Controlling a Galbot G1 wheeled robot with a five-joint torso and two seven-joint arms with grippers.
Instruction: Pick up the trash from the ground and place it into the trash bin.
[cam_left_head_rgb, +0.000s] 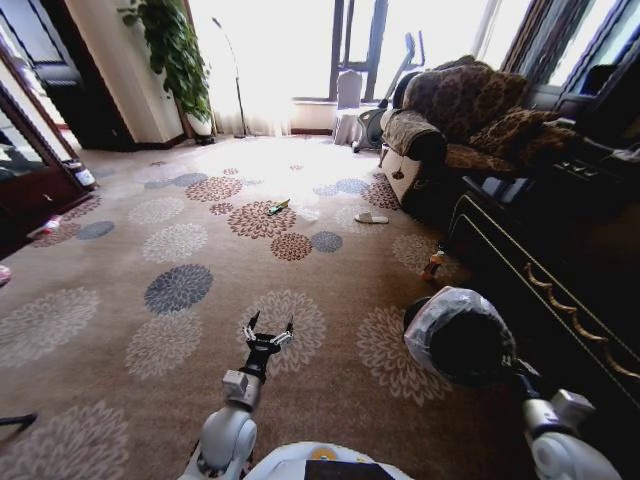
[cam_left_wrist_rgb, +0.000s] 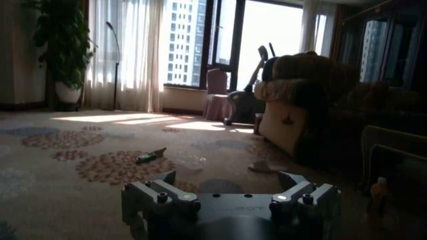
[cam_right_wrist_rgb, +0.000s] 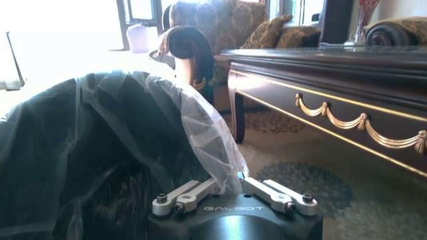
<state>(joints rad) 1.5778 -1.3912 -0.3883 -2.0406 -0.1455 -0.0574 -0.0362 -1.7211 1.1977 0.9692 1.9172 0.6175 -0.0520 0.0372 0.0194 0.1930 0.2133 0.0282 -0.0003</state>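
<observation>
We judge the task barely begun: our left hand (cam_left_head_rgb: 270, 329) hovers open and empty over the carpet (cam_left_head_rgb: 120, 290), the green wrapper (cam_left_head_rgb: 278, 207) lies far ahead, and our right hand (cam_right_wrist_rgb: 230, 194) grips the trash bin (cam_left_head_rgb: 462, 336) by its rim.

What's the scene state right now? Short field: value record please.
left gripper: open, empty, held low over the patterned carpet
right gripper: shut on the trash bin's liner at the rim
trash bin: black, bag-lined, carried at the robot's right
trash: green wrapper and clear film lie on the carpet ahead, apart from both grippers
nearby: dark cabinet on the right
</observation>
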